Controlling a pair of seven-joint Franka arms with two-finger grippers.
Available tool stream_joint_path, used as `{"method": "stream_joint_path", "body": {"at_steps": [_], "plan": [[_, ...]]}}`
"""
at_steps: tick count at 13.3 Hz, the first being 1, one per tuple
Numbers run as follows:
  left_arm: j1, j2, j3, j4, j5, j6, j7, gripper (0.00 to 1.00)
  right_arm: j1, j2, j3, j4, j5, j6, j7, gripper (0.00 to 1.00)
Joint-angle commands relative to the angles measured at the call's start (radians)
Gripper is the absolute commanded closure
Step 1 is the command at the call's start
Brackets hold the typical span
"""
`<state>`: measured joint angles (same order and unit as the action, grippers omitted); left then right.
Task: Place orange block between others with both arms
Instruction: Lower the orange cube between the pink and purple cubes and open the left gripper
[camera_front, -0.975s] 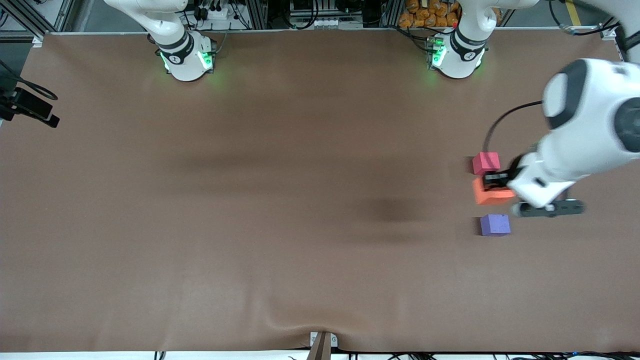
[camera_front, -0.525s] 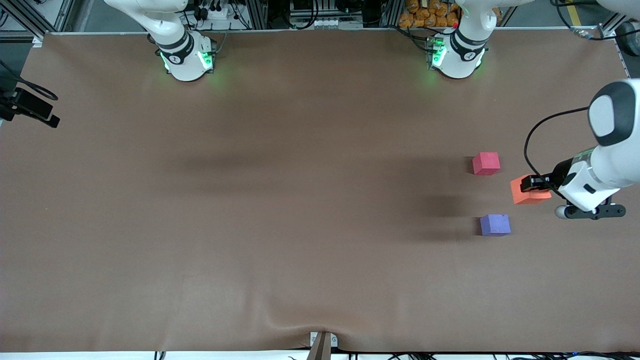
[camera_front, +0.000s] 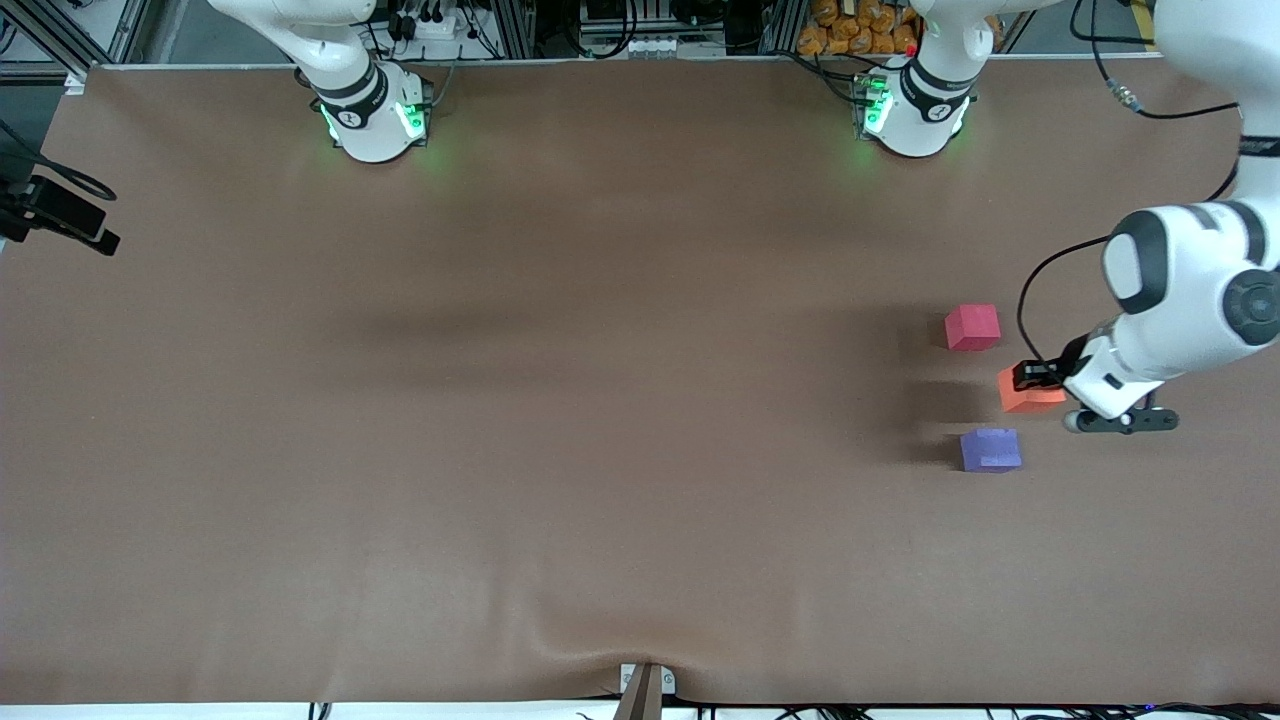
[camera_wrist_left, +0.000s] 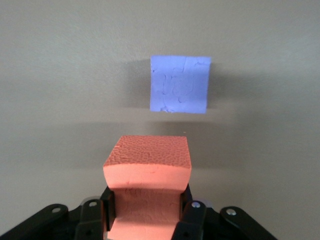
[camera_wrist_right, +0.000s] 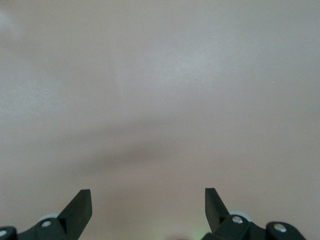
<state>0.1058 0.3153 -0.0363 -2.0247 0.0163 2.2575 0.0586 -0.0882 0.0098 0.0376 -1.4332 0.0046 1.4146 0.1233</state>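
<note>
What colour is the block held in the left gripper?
Orange: the left gripper is shut on the orange block, clearest in the left wrist view.

High front camera facing the arms, wrist cameras close, probably looking down

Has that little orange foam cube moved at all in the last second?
Yes. The small orange foam cube, held in the left gripper, has shifted away from the gap between the red-pink cube and purple-blue cube, toward the left arm's end of the table.
</note>
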Motion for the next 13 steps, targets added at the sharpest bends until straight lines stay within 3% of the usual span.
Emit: {"method": "stream_joint_path", "body": {"at_steps": [1, 3, 13], "plan": [[-0.001, 0.019, -0.011, -0.034, 0.051, 0.050, 0.004, 0.61, -0.010, 0.007, 0.010, 0.017, 0.005, -0.014, 0.016, 0.00], [-0.038, 0.048, -0.010, -0.034, 0.076, 0.068, -0.013, 0.61, -0.008, 0.007, 0.010, 0.017, 0.005, -0.014, 0.016, 0.00], [-0.032, 0.105, -0.010, -0.040, 0.076, 0.100, -0.017, 0.59, -0.008, 0.007, 0.010, 0.017, 0.005, -0.014, 0.016, 0.00]]}}
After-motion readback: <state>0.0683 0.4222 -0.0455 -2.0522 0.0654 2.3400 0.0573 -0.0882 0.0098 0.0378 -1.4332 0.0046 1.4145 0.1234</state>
